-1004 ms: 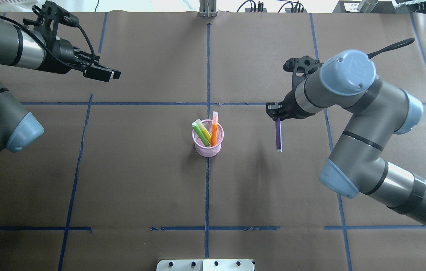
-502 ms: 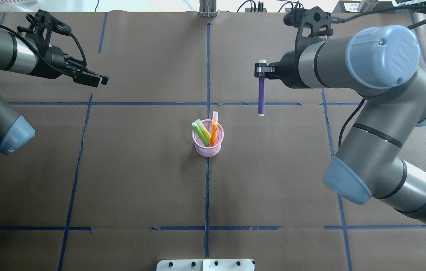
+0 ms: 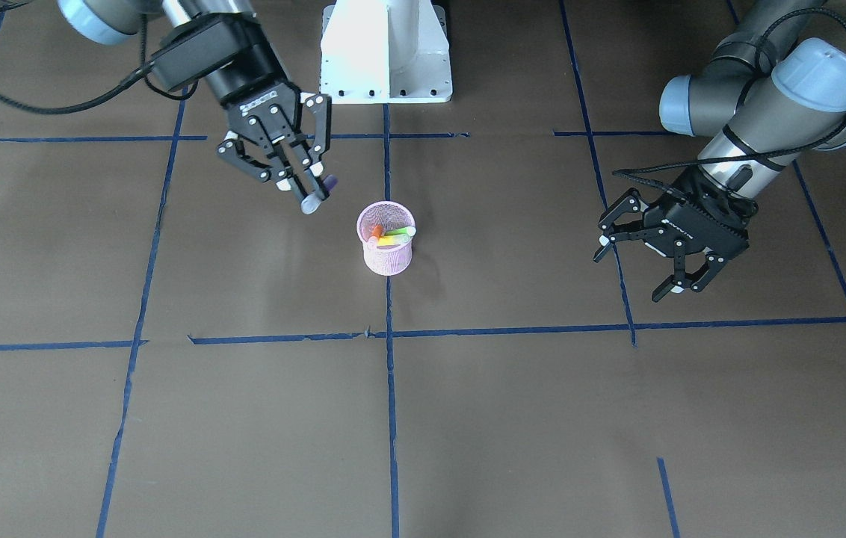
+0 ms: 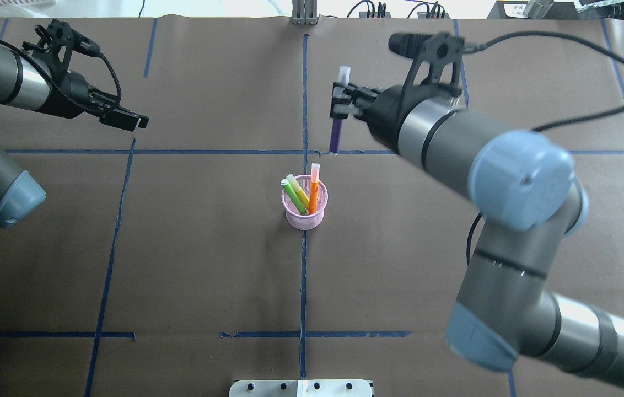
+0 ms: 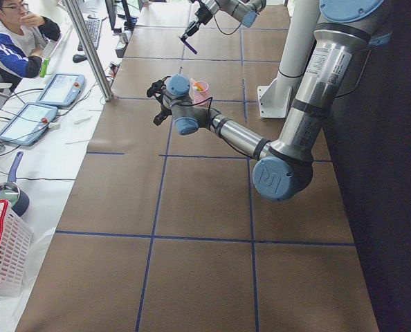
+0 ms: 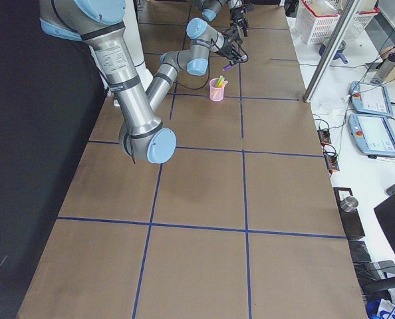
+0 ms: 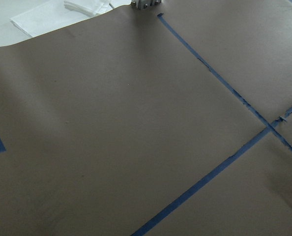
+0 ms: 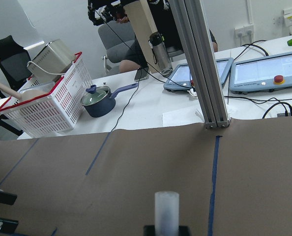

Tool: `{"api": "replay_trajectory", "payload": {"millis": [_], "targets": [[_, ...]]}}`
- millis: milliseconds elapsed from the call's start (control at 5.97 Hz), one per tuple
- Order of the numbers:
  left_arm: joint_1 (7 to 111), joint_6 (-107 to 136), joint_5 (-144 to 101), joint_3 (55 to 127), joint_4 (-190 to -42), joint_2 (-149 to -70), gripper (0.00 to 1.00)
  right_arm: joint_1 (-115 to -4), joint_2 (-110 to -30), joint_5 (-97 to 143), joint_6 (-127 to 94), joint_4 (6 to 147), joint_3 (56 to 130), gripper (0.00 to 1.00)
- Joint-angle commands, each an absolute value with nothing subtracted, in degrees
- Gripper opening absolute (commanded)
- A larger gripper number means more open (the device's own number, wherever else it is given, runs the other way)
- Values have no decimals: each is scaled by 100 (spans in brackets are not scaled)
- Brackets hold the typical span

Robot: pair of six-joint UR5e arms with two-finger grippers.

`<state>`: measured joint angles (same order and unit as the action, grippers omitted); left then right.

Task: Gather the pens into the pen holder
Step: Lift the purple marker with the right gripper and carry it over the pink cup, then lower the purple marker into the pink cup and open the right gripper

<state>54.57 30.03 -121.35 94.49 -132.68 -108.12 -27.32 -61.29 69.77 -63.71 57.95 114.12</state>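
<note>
Purple pen (image 4: 337,135) has a pale translucent cap end.

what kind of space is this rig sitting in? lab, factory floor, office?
Most likely a robotics lab set up for data collection: the table is papered brown with a blue tape grid, a teach pendant lies beside it, and a person sits alongside near a loaded basket.

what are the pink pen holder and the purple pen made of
The pen holder looks like painted metal wire mesh, matte pink: a fine see-through grid wall under a solid rim. The purple pen is likely plastic: a smooth opaque barrel with a frosted translucent cap.
</note>
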Motion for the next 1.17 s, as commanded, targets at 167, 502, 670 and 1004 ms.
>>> {"api": "replay_trajectory", "payload": {"millis": [167, 502, 670, 1004], "targets": [[5467, 2883, -12138, 9457, -13192, -10521, 100, -1654, -6161, 5434, -5631, 5634, 11075, 0], [5467, 2874, -12146, 9439, -13210, -10433, 100, -1652, -6039, 5195, -5581, 4883, 10323, 0], [5458, 2874, -12146, 9439, -13210, -10433, 100, -1652, -5855, 5160, -5581, 4513, 9849, 0], [5458, 2874, -12146, 9431, -13210, -10433, 100, -1652, -5853, 5159, -5572, 4184, 9475, 0]]}}
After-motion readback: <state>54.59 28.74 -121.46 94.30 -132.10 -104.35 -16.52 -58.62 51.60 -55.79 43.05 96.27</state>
